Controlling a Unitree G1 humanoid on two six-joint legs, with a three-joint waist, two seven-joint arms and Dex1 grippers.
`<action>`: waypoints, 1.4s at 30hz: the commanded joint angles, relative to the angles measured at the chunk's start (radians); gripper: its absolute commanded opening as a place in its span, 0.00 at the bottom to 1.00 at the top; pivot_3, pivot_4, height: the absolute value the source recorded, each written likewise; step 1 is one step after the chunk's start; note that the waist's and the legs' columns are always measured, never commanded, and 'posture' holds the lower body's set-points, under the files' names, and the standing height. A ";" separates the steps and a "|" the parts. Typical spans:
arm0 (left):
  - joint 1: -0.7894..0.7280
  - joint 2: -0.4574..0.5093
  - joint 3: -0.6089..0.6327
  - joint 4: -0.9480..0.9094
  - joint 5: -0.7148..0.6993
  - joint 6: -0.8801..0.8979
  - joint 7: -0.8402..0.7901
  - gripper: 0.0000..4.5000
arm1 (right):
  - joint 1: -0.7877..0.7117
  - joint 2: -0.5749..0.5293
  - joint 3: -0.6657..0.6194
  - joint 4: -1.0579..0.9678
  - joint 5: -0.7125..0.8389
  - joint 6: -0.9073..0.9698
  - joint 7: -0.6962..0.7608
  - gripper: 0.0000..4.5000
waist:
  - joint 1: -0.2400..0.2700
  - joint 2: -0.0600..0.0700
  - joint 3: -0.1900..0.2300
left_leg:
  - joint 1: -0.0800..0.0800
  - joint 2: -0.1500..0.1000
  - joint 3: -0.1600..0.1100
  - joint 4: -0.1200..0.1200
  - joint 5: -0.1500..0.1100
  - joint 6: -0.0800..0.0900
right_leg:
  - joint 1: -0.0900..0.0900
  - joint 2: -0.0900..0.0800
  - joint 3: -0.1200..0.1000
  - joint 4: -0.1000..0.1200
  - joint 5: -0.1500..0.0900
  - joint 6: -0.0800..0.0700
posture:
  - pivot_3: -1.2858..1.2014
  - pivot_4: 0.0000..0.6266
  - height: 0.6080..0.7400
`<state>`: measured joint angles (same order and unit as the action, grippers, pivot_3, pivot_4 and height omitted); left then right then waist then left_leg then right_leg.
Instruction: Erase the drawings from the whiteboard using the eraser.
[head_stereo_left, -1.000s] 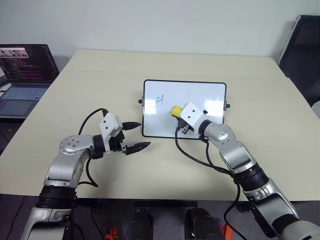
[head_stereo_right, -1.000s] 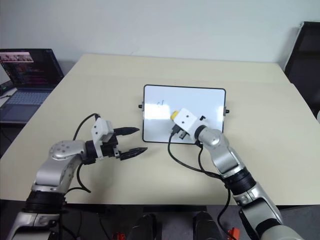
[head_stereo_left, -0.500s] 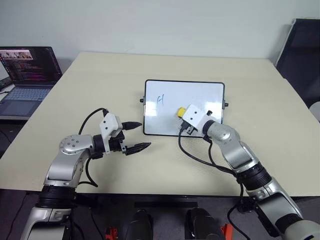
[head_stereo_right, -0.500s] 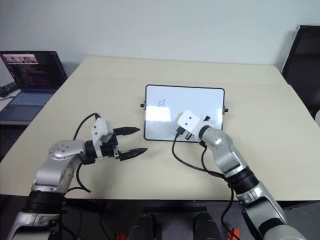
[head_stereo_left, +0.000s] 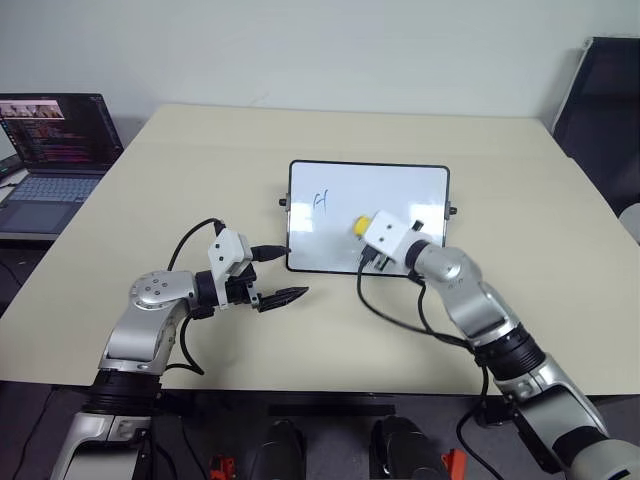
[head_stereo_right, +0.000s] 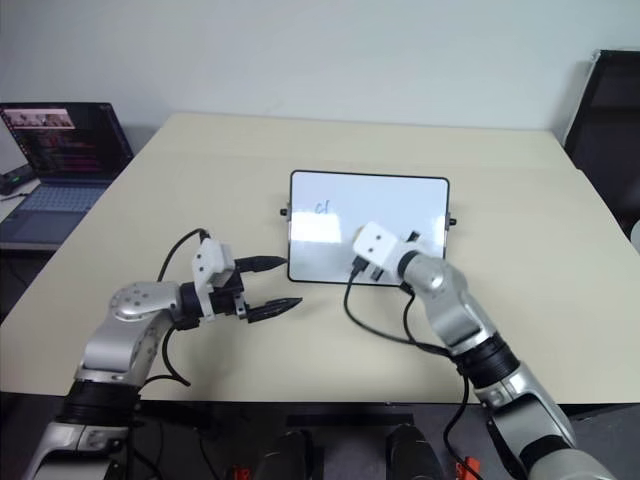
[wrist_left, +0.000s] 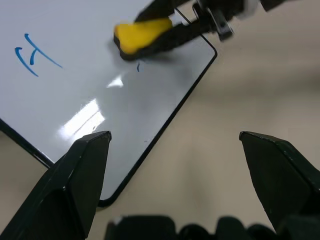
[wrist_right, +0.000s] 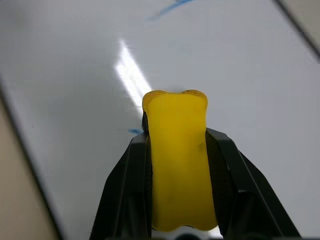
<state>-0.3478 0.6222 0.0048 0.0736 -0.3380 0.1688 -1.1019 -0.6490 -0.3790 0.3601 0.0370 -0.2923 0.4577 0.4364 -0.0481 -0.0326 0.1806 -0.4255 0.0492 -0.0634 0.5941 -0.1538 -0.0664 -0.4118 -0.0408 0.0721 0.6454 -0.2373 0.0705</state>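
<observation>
The right gripper (wrist_right: 177, 150) is clenched on the eraser (wrist_right: 178, 150) — a small yellow block, light and probably slightly soft, pinched by its long sides so the free end presses the whiteboard (head_stereo_left: 400, 185) near its middle. The board looks glossy and light (it may slide on the table (head_stereo_left: 200, 160) under a hard wipe). One blue drawing (head_stereo_left: 321, 200) sits toward the board's left edge; a faint smear (wrist_left: 138, 66) lies just beside the eraser. The left gripper (head_stereo_left: 281, 273) hangs spread and empty off the board's near-left corner.
</observation>
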 joint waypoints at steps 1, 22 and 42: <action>-0.030 0.011 0.019 -0.001 -0.011 -0.010 -0.008 1.00 | 0.031 -0.019 -0.002 0.003 0.006 0.043 0.060 0.25 | 0.000 0.000 0.000 | 0.000 0.000 0.000 0.000 0.000 0.000 | 0.000 0.000 0.000 0.000 0.000 0.000 | 0.52 0.24 1.00; -0.033 0.003 0.007 -0.027 -0.011 0.006 0.005 1.00 | 0.059 -0.055 0.103 -0.051 -0.053 0.010 0.201 0.25 | -0.007 0.000 0.000 | 0.000 0.000 0.000 0.000 0.000 0.000 | 0.000 0.000 0.000 0.000 0.000 0.000 | 0.52 0.24 1.00; -0.050 0.000 0.008 -0.036 -0.013 0.029 0.010 1.00 | 0.074 -0.119 0.090 -0.070 -0.072 -0.057 0.245 0.25 | -0.001 -0.001 0.000 | 0.000 0.000 0.001 -0.001 0.000 0.000 | -0.001 -0.001 0.000 -0.001 0.000 0.000 | 0.52 0.24 1.00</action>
<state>-0.3779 0.6202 0.0040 0.0770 -0.3384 0.1982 -1.0968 -0.5971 -0.4950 0.4201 -0.0451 -0.3661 0.3870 0.6433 -0.0495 -0.0332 0.1804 -0.4253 0.0489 -0.0624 0.5932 -0.1539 -0.0665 -0.4128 -0.0422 0.0720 0.6445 -0.2374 0.0704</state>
